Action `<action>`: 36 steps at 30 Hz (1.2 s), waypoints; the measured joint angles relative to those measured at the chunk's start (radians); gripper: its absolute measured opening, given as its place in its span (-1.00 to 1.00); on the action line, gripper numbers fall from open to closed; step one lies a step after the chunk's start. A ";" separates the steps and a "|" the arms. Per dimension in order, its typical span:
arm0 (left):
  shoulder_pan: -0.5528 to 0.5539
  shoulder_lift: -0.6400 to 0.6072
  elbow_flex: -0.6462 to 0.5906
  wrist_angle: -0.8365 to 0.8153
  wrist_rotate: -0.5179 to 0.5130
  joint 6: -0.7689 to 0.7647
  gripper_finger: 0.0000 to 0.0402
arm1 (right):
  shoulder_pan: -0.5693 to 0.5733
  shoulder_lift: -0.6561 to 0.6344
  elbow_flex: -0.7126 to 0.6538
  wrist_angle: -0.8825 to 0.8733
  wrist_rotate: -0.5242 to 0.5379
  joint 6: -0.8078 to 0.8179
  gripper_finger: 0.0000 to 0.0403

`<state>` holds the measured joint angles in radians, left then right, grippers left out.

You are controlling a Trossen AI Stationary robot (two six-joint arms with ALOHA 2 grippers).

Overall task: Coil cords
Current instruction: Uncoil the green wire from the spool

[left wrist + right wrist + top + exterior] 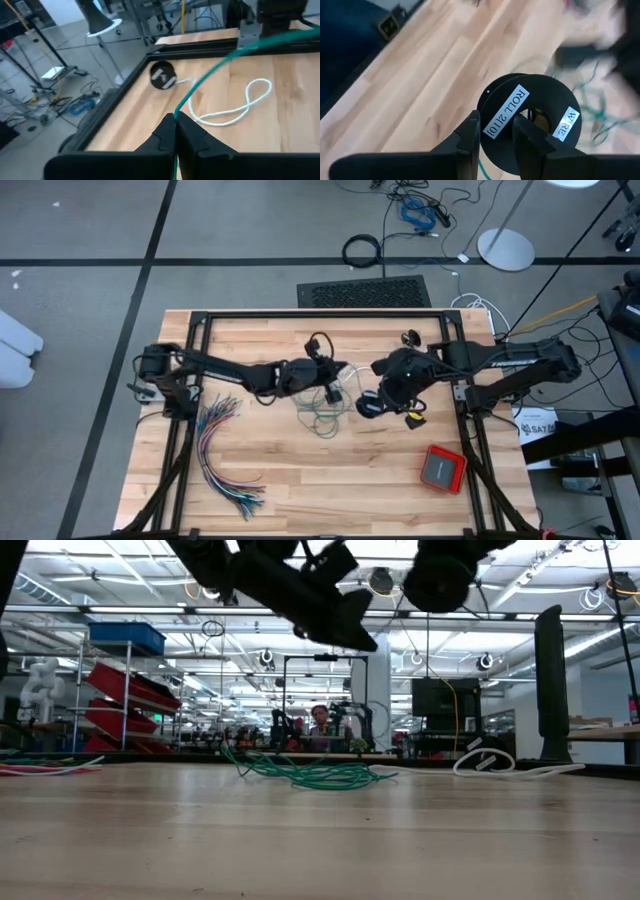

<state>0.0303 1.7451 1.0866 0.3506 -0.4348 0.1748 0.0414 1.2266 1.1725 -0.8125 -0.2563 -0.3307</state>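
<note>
The teal-green cord lies in a loose heap (325,418) (310,775) at mid table, and one strand (225,60) rises from it. My left gripper (175,117) (338,375) is above the heap, shut on that strand. My right gripper (495,132) (372,402) is close beside it on the right, shut on a black spool (530,120) with white labels, held above the table. A second black spool (162,77) rests on the table's far right part. A looped white cord (235,107) (490,762) lies next to it. My left gripper pinches the teal strand (176,111) between its two fingertips. The fingers reach nearly level toward the table's right. From them the strand runs up, clear of the table and fairly straight, toward my right arm. My right gripper holds the spool by its labelled flange (506,116). One finger (470,131) is at the rim and the other (522,134) lies over the face near the centre hole. The fingers slant down, and the spool is lifted clear of the table.
A fanned bundle of many-coloured wires (225,450) lies at the table's near left. A red box (443,468) sits at the near right. A black frame rail (320,315) runs round the table. Bare wood lies along the near edge.
</note>
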 joint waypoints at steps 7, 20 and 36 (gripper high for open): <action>-0.037 -0.134 0.003 -0.097 0.111 0.035 -0.99 | -0.033 0.009 -0.037 -0.082 0.326 0.034 -0.61; -0.097 -0.102 -0.001 -0.401 0.096 -0.108 -1.00 | -0.054 -0.031 -0.057 0.262 0.438 -0.102 -0.61; 0.094 0.019 0.000 -0.548 -0.014 -0.162 -0.99 | -0.018 -0.070 -0.058 0.238 -0.175 -0.079 -0.61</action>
<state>0.1240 1.7646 1.0871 -0.1970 -0.4487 0.0126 0.0234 1.1564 1.1149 -0.5747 -0.4309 -0.4096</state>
